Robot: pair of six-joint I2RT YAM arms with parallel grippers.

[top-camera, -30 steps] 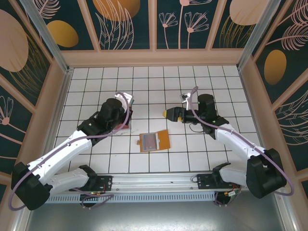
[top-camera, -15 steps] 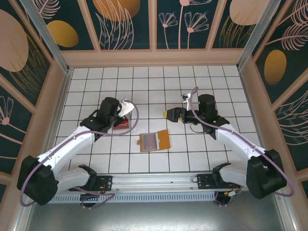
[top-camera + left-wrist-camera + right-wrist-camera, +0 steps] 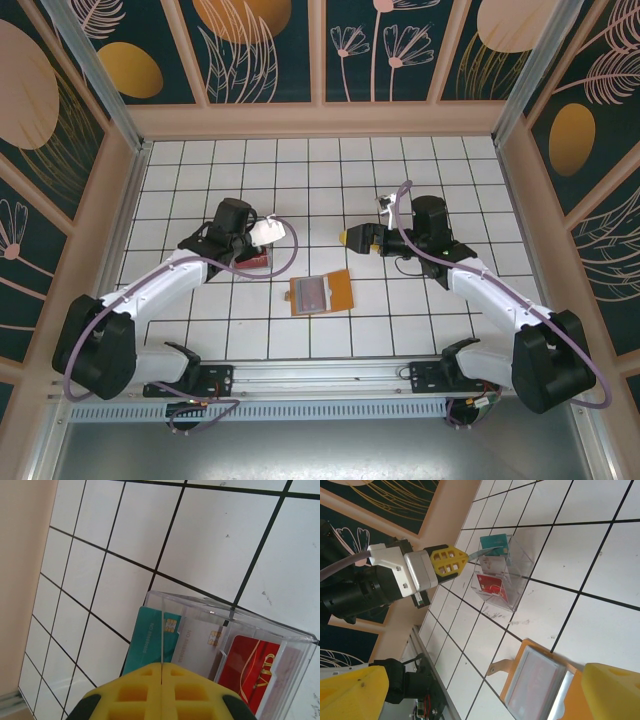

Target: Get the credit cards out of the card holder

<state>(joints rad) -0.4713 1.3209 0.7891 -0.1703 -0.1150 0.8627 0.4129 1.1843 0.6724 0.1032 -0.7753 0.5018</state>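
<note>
Left gripper with card now over box

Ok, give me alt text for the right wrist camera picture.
The left gripper, shut on a thin card, holds it at a clear box containing a teal card and a red card. Nearer, the open orange card holder lies between the right gripper's wide-spread yellow fingers.
</note>
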